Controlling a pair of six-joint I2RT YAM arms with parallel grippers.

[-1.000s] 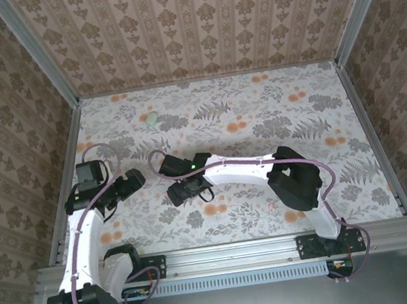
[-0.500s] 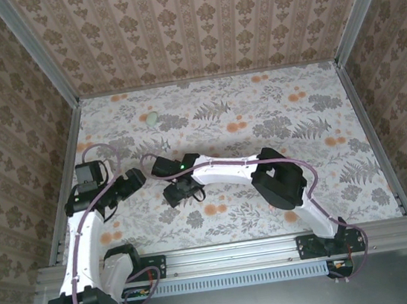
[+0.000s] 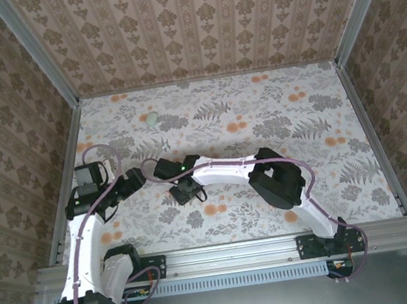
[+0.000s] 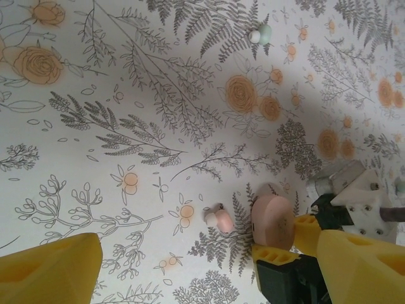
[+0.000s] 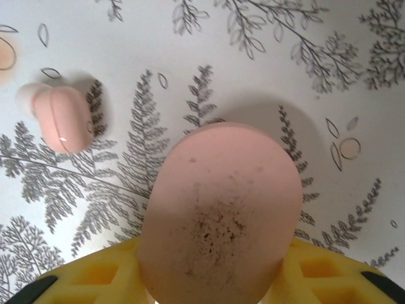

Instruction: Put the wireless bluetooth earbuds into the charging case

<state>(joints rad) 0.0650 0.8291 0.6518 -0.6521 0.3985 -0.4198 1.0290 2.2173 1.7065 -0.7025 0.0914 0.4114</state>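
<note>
- The right tool (image 5: 218, 282) pinches the pink oval charging case (image 5: 221, 209), with a yellow finger pressed against each side of it.
- The case sits left of the middle of the tabletop (image 3: 295, 110), nearer the near edge than the far one. Its broad face carries dark specks, and from the left wrist it looks tilted up on its edge.
- One pink earbud (image 5: 60, 120) with a paler tip lies loose on the tabletop just beside the case, apart from it and outside it.
- The left tool (image 4: 209, 269) is spread wide near the left edge, nothing between its yellow fingers, facing the case and the earbud.
- A pale green piece (image 4: 261, 33) lies toward the far-left corner, well apart from both tools; I cannot tell what it is.
</note>
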